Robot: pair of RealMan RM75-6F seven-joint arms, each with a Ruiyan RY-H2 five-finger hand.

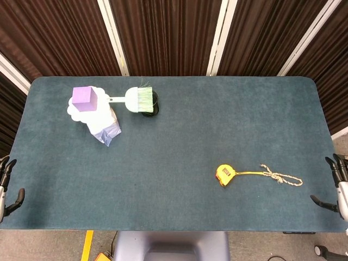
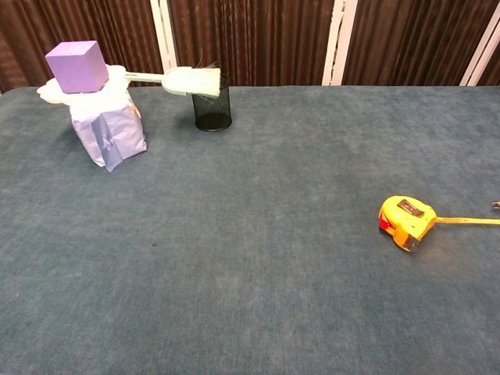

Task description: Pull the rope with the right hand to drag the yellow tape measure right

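The yellow tape measure (image 1: 224, 175) (image 2: 405, 220) lies on the blue-green table, right of centre. A thin yellow strap runs right from it to a knotted rope (image 1: 281, 176) ending in a loop that lies loose on the cloth. My right hand (image 1: 338, 187) is at the table's right edge, off the rope, fingers spread and holding nothing. At the left edge sits my left hand (image 1: 6, 186), also empty with fingers apart. The chest view shows neither hand.
At the back left a purple cube (image 1: 84, 97) sits on a white plate atop a pale bag (image 1: 104, 127). A brush (image 1: 136, 100) lies across a black mesh cup (image 2: 212, 107).
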